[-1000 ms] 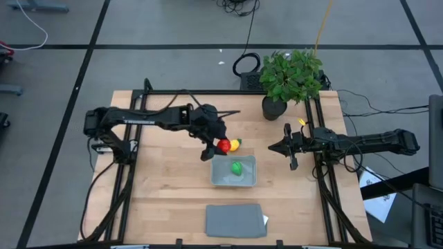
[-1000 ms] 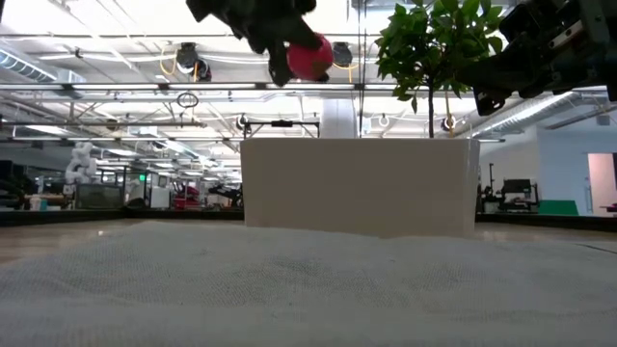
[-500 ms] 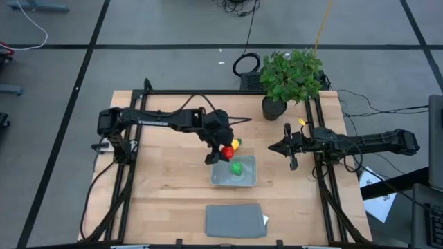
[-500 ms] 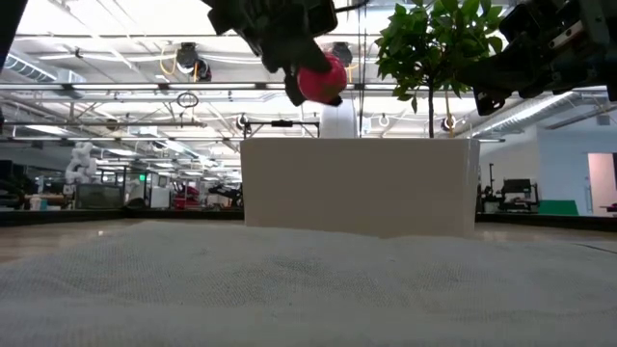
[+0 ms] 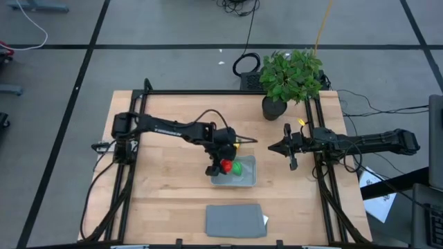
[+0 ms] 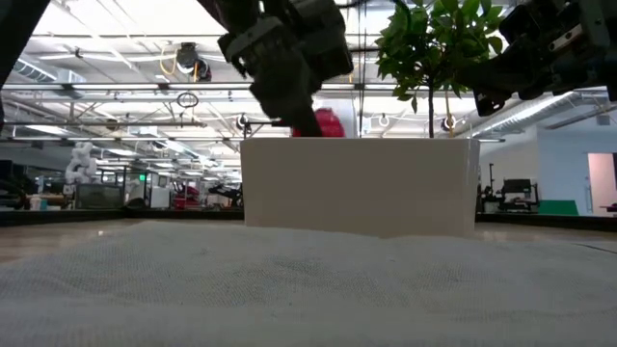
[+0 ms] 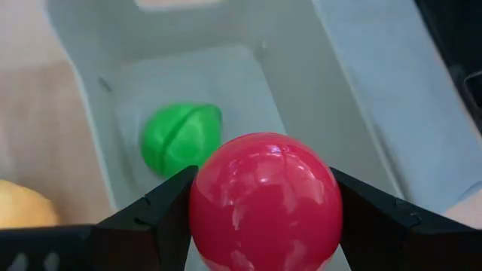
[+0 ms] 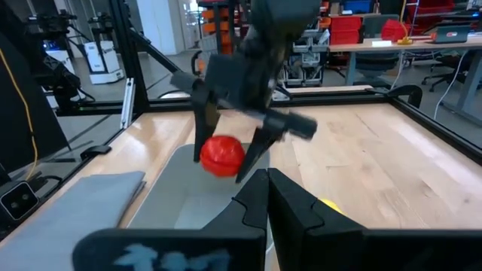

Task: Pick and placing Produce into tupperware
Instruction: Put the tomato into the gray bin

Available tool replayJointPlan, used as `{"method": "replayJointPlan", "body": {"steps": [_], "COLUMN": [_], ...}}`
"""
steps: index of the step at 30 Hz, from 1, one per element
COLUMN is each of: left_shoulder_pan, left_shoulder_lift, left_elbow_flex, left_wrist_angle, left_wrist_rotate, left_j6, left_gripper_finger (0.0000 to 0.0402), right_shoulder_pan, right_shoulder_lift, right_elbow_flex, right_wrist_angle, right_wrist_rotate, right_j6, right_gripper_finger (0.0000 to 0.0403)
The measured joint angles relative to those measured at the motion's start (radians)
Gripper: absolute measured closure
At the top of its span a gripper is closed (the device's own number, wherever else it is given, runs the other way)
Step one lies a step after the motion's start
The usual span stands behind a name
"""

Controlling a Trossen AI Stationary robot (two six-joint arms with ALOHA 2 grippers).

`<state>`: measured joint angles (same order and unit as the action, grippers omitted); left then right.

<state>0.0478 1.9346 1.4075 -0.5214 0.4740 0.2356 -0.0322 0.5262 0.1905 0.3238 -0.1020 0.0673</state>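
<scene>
Over the tupperware (image 5: 234, 180) I hold the red piece (image 5: 225, 166) clamped in my left hand (image 5: 220, 167); green piece (image 5: 237, 167) inside, yellow piece (image 7: 22, 205) outside; right hand (image 5: 275, 146) closed.

Left pincer (image 5: 223, 166) low, clamped; right pincer (image 5: 272, 146) shut, aloft.

Light wooden bench top (image 5: 166, 187), black rail frame (image 5: 208, 92) along edges. Potted leafy plant (image 5: 291, 75) in dark pot (image 5: 273, 108) at far right corner of bench. Flat grey rectangular cloth (image 5: 235, 220) lying near front edge, about mid-width. Coiled black cable (image 5: 247, 64) on floor beyond far edge, beside plant. Yellow cord (image 5: 322, 24) running across floor behind plant. Grey floor marked with dark lines (image 5: 90, 52). White paper sheet (image 5: 379, 197) on floor off right edge.
</scene>
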Motion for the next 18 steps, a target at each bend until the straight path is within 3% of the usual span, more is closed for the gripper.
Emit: {"method": "replayJointPlan", "body": {"steps": [8,18], "left_shoulder_pan": [-0.009,-0.008], "left_shoulder_lift": [0.058,0.048], "left_elbow_flex": [0.0,0.019], "left_wrist_angle": [-0.015,-0.075], "left_wrist_rotate": [0.0,-0.022], "left_j6": [0.031,0.238], "left_gripper_finger": [0.0144,0.0144], "right_shoulder_pan": [0.0,0.0], "right_shoulder_lift": [0.0,0.0], "right_elbow_flex": [0.0,0.0], "right_wrist_angle": [0.0,0.0], "right_wrist_rotate": [0.0,0.0], "right_j6": [0.002,0.0], "right_gripper_finger": [0.0403,0.0403]}}
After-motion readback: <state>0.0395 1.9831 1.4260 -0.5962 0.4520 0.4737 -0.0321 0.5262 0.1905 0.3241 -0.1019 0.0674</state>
